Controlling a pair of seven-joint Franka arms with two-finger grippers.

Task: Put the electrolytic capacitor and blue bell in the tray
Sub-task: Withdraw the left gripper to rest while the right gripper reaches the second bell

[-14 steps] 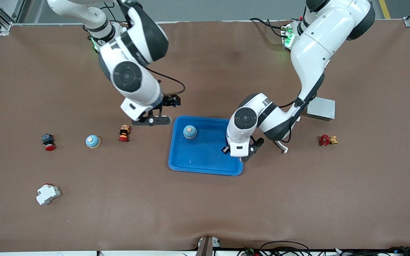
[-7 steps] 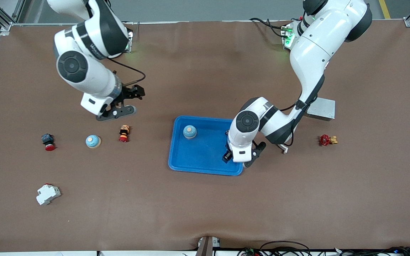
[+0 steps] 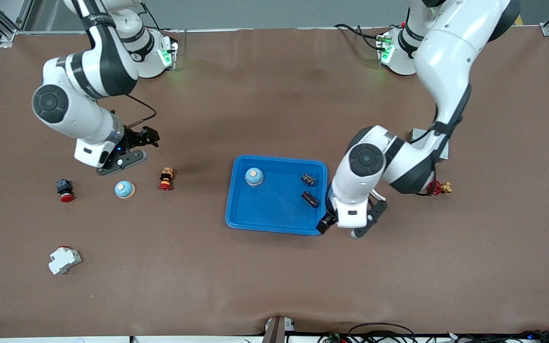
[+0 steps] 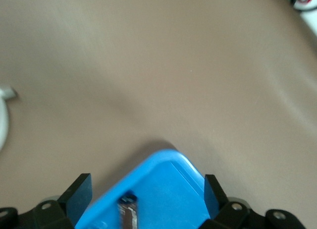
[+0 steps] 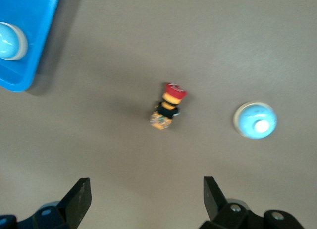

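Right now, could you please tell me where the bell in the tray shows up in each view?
Front view: bell in the tray's corner toward the right arm's end, farther from the camera.
Left wrist view: not in it; only a tray corner shows.
Right wrist view: bell at the picture's edge, in the tray.
Shared landmark: the tray.

The surface [image 3: 274, 281] looks like matt brown cloth or felt, faintly wrinkled near the front edge. The tray [image 3: 255, 212] is smooth, glossy blue plastic. The blue bell [image 3: 254, 176] in it has a shiny pale-blue dome. Both arms wear glossy white plastic shells with black joint caps. A dull grey metal plate [image 3: 441, 147] lies toward the left arm's end.
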